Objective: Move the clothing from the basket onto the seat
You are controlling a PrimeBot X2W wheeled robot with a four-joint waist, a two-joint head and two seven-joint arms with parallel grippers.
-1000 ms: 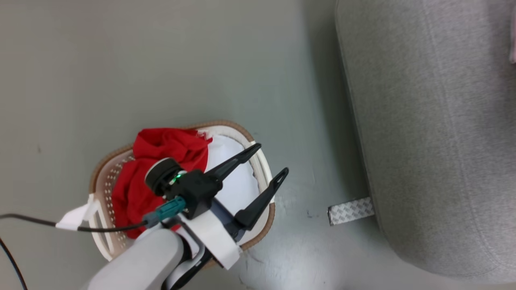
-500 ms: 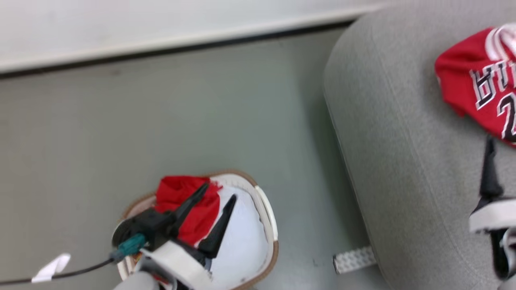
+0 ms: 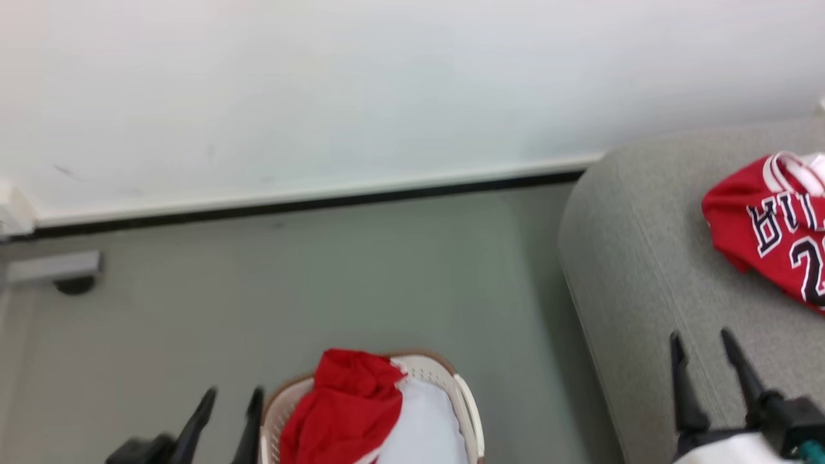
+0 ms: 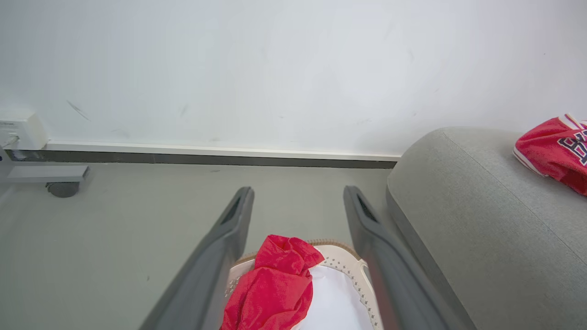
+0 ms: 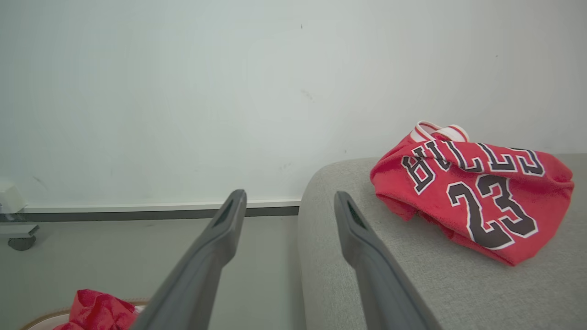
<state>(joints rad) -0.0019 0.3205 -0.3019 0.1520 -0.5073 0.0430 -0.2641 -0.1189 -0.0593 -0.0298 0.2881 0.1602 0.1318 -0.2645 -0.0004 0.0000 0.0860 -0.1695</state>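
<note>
Clothing (image 5: 472,192) on the seat (image 5: 481,293) (red, "BULLS 23")

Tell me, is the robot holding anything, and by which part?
Nothing. The left gripper and right gripper are open; the red garment lies in the basket, the jersey on the sofa.

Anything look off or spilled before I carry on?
Nothing spilled or damaged. One red garment sits bunched in the basket, covering part of its rim; the jersey lies crumpled on the sofa. The left pincer and right pincer are open and empty.
</note>
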